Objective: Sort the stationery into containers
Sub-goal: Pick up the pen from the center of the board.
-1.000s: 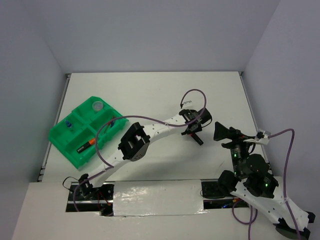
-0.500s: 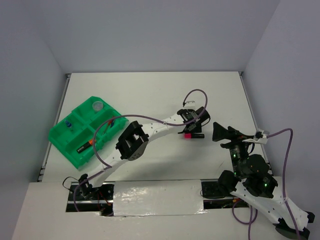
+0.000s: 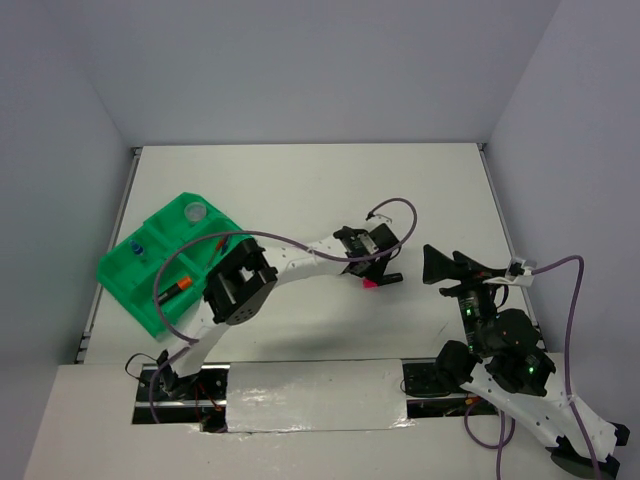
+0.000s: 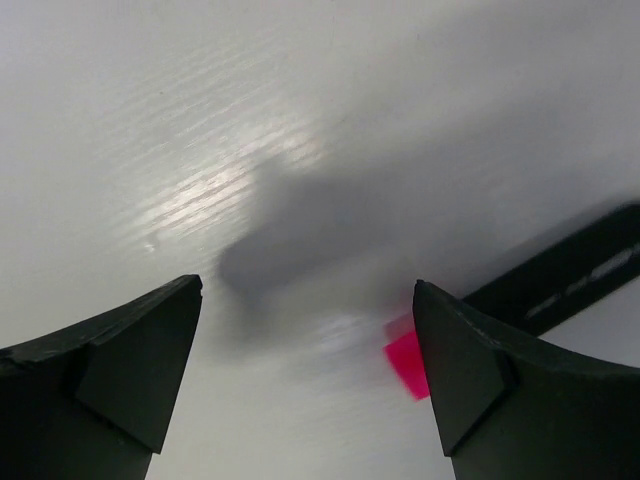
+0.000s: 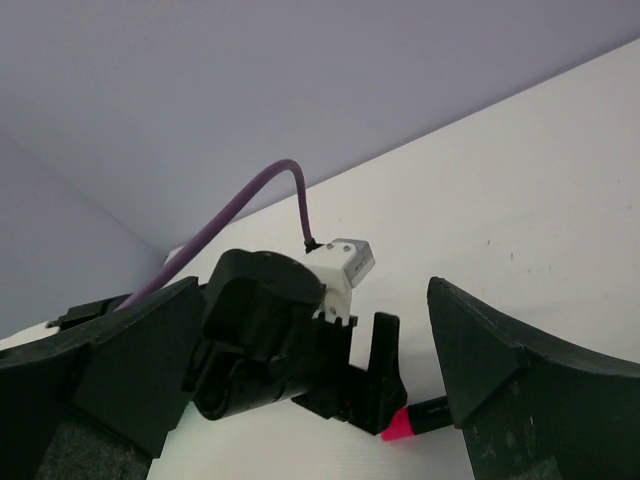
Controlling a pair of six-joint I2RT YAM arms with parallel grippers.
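A black highlighter with a pink end [image 3: 382,280] lies flat on the white table at the centre. My left gripper [image 3: 378,266] hovers low over it, open. In the left wrist view the pink end [image 4: 405,362] shows just inside the right finger [image 4: 480,380], and the black body [image 4: 560,285] runs out behind that finger. My right gripper [image 3: 428,262] stands open a short way to the right, facing the highlighter [image 5: 420,418] and the left gripper [image 5: 370,400]. The green tray [image 3: 125,285] at the left holds an orange-ended highlighter [image 3: 172,290], a clear tub [image 3: 195,211], a tiny blue-capped bottle [image 3: 137,246] and pens [image 3: 222,243].
The left arm's purple cable [image 3: 200,280] loops over the tray's near right compartments. Grey walls close the table in at the back and on both sides. The arm bases sit at the near edge.
The left gripper has opened wider. The left arm has drawn back to the left. The right arm has barely moved.
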